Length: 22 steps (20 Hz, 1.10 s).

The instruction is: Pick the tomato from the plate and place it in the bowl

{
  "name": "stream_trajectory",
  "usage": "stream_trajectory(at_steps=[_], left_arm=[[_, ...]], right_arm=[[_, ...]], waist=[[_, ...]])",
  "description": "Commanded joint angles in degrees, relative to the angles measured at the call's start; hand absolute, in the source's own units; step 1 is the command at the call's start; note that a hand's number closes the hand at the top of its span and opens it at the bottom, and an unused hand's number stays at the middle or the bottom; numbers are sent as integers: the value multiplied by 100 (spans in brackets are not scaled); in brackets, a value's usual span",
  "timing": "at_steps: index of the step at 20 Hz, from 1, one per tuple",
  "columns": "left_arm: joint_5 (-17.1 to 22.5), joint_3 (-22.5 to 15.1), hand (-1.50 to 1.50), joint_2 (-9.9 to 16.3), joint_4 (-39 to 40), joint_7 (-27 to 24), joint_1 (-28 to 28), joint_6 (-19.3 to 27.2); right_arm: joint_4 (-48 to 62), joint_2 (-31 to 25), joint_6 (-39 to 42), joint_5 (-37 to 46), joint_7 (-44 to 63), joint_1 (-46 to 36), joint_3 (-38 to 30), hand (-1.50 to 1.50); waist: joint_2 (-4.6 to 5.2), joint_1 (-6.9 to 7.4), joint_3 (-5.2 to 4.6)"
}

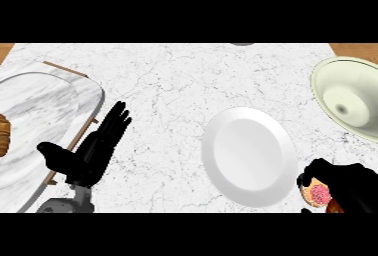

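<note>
1. Down at the near right corner, the right hand (353,186) has its black fingers curled round the tomato (319,194). What shows of it is a cut pinkish-red face with a pale rim, peeking out on the hand's left side, so it's off the plate and in the grip.
2. Just left of that hand sits the white plate (247,156), pretty much in the middle of the marble counter (177,75). Nothing is lying on it. The tomato is right beside the plate's near right rim, not over it.
3. Far right, the cream-coloured bowl (347,95) is partly cut off by the edge. It sits well apart from the tomato and further back, with bare counter between it and the hand.
4. Over on the left, the left hand (92,150) is open, fingers straight and pointing up toward the far side, thumb stuck out to the left. It holds nothing and just rests by the near edge.
5. Behind that hand there's a big grey marble-look tray (44,115) with thin wooden trim, taking up the left side.
6. At the very left edge, something brown and ridged (4,134) pokes in over the tray. Can't tell what it is, since most of it is out of view.
</note>
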Motion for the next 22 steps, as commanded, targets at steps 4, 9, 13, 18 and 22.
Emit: stream_trajectory(at_steps=[4,9,13,18,22], left_arm=[[-35,79,0,0,9,134,-153,85],[-43,-43,0,-59,-300,172,-7,53],[-161,-201,0,-147,-153,68,-13,-91],[-256,-218,0,-288,19,50,-113,-73],[-239,-228,0,-332,-29,386,-418,-116]], right_arm=[[-1680,-767,-74,-1488,-675,1061,-2332,150],[-1318,-756,369,-2708,-1265,1265,-4184,150],[-1277,-621,993,-3492,-1017,981,-5153,150],[-27,-936,1454,-4062,-1297,222,-5918,150],[1019,-933,933,-3196,-1188,-738,-4622,150]], waist=[[6,-94,0],[17,82,1],[63,259,-4],[86,355,-2],[126,509,2]])
